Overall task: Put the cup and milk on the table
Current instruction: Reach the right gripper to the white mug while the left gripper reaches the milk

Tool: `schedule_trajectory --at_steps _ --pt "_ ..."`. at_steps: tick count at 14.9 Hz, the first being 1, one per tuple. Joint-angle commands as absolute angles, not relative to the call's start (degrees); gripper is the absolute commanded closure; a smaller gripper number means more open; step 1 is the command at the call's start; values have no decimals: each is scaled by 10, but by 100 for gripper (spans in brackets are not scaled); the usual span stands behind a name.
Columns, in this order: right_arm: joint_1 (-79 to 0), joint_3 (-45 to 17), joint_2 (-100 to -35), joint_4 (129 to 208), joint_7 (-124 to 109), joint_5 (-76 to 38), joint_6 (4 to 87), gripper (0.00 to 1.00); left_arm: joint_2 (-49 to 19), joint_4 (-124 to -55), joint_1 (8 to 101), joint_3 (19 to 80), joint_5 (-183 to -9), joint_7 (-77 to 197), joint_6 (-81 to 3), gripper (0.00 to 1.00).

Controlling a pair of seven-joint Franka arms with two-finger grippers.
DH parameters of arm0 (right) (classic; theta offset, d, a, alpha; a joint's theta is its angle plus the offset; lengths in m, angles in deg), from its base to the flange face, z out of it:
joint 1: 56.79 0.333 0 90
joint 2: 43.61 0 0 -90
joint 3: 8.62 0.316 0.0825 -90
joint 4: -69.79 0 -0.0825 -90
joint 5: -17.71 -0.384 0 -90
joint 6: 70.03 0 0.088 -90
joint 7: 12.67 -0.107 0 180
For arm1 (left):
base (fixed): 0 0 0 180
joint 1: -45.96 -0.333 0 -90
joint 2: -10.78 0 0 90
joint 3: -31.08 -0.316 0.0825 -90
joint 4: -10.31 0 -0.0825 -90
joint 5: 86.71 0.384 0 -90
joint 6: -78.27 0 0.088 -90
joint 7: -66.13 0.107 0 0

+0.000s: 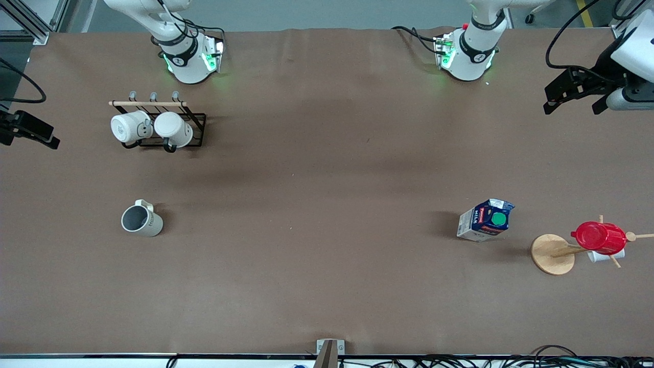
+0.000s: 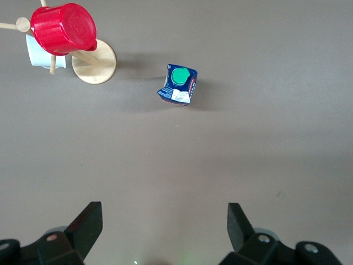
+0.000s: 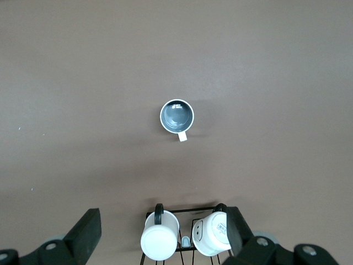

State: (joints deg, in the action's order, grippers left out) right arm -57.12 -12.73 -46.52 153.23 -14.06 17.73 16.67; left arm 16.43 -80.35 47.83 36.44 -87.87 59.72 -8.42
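Note:
The cream-white cup (image 1: pixel 141 220) stands upright on the brown table (image 1: pixel 327 168) toward the right arm's end, and it also shows in the right wrist view (image 3: pixel 177 116). The milk (image 1: pixel 485 220), blue and white with a green cap, stands on the table toward the left arm's end and shows in the left wrist view (image 2: pixel 178 84). My left gripper (image 1: pixel 572 105) is open and empty, high over bare table between the milk and its arm's base. My right gripper (image 1: pixel 30 134) is open and empty, high over the mug rack (image 3: pixel 162 221).
A black wire rack (image 1: pixel 196 130) holding two bright white mugs (image 1: pixel 130 127) stands farther from the front camera than the cup. A wooden mug tree (image 1: pixel 552 254) with a red cup (image 1: pixel 599 237) stands beside the milk.

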Motion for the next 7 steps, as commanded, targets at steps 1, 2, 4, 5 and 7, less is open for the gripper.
schedule_trajectory --at_steps 1,2,4,5,7 --pt "-574 -128 -449 1547 -131 179 167 0 153 -788 486 364 -862 607 -86 0" --pt "-574 -128 -449 1547 -131 179 166 0 150 -785 487 364 -862 608 -86 0" --pt "-574 -128 -449 1547 -132 179 166 0 137 -776 486 362 -860 608 -86 0" --pt "-574 -128 -449 1547 -132 179 166 0 126 -769 484 363 -853 610 -86 0" --pt "-574 -128 -449 1547 -134 179 166 0 97 -773 479 363 -856 612 -100 0"
